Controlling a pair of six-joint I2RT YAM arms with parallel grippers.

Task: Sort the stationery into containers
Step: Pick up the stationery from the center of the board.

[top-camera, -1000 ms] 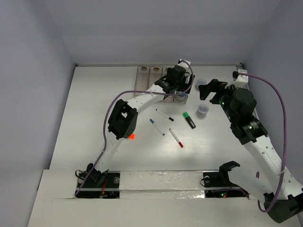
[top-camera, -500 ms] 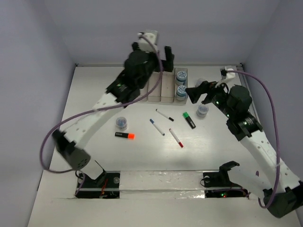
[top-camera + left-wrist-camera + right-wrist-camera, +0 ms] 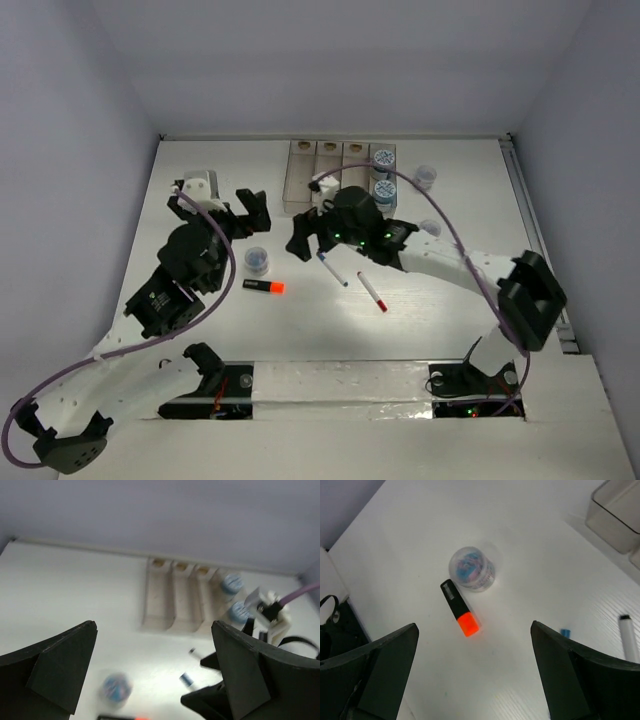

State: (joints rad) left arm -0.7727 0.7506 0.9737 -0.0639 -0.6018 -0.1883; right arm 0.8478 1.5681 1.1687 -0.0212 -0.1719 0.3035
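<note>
My right pincer (image 3: 472,628) hangs spread wide and empty on the near side of the bins (image 3: 300,178), off their left end. Straight beneath it lies the orange-tipped highlighter (image 3: 459,609), flat on the table. It is farther from the bins than the blue-white roll (image 3: 471,570) just beside its black end. Its long axis runs slantwise to the line between my fingers, so I judge the wrist must turn before I close. My left pincer (image 3: 154,626), also wide and empty, points at the bins, so the right looks better placed.
</note>
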